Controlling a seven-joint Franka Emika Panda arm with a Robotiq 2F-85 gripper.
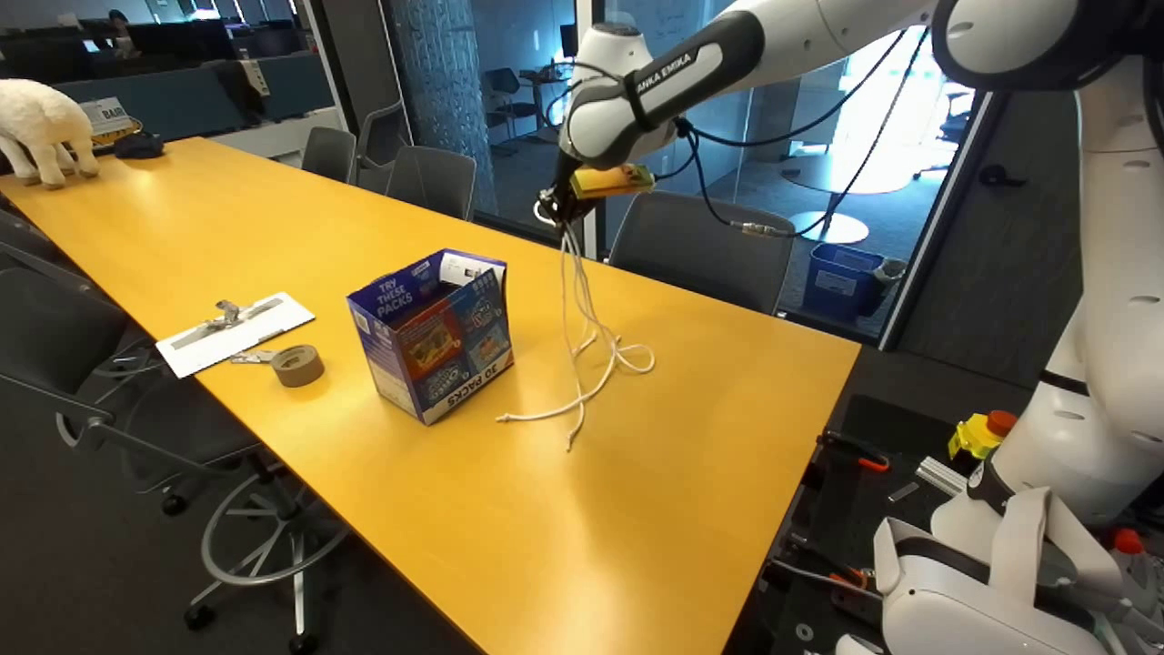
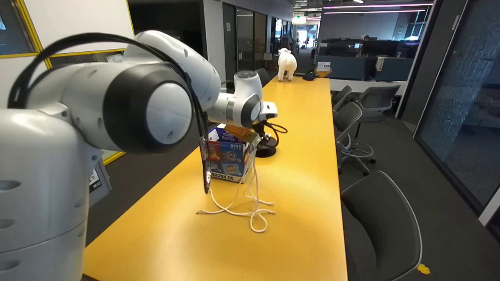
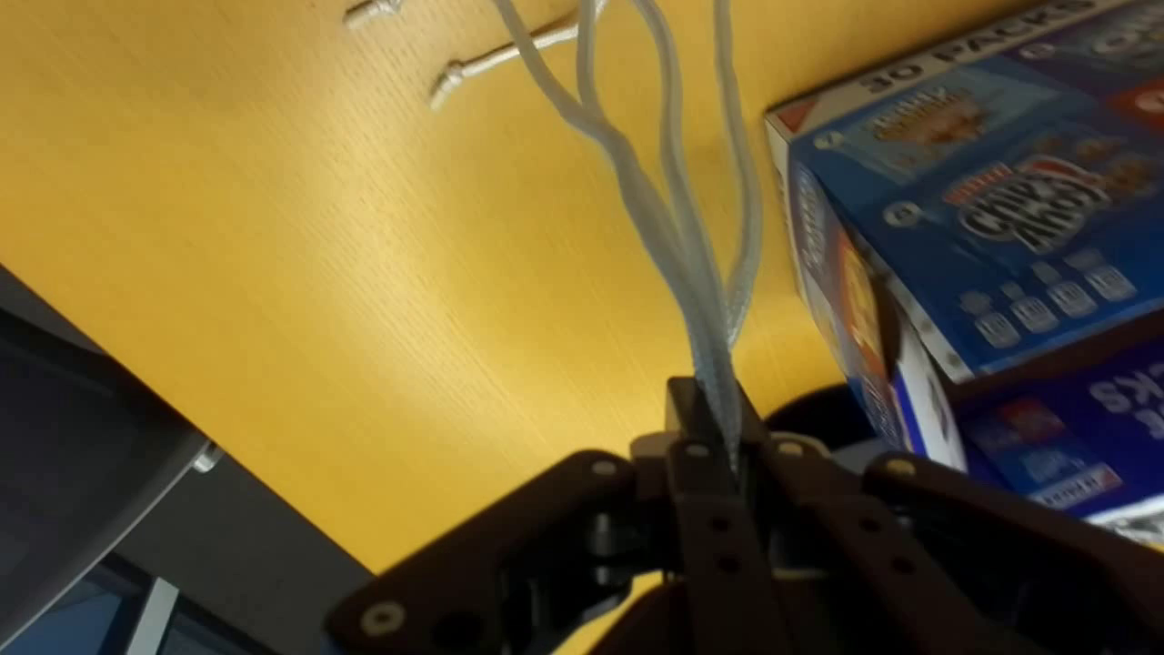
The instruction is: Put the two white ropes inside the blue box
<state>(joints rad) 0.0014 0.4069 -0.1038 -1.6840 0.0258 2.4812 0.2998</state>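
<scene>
Currently, my Franka arm (image 1: 705, 77) stretches out over the yellow table (image 1: 682, 455), its wrist bent so the gripper (image 3: 714, 409) points down to one side of the open-topped blue box (image 1: 455, 350). I have the jaws pinched together on a bundle of white ropes (image 3: 700, 300); I can't tell whether it includes both. Below the grip the strands hang loosely, and their loops and ends rest on the table, outside the box, near it.
</scene>
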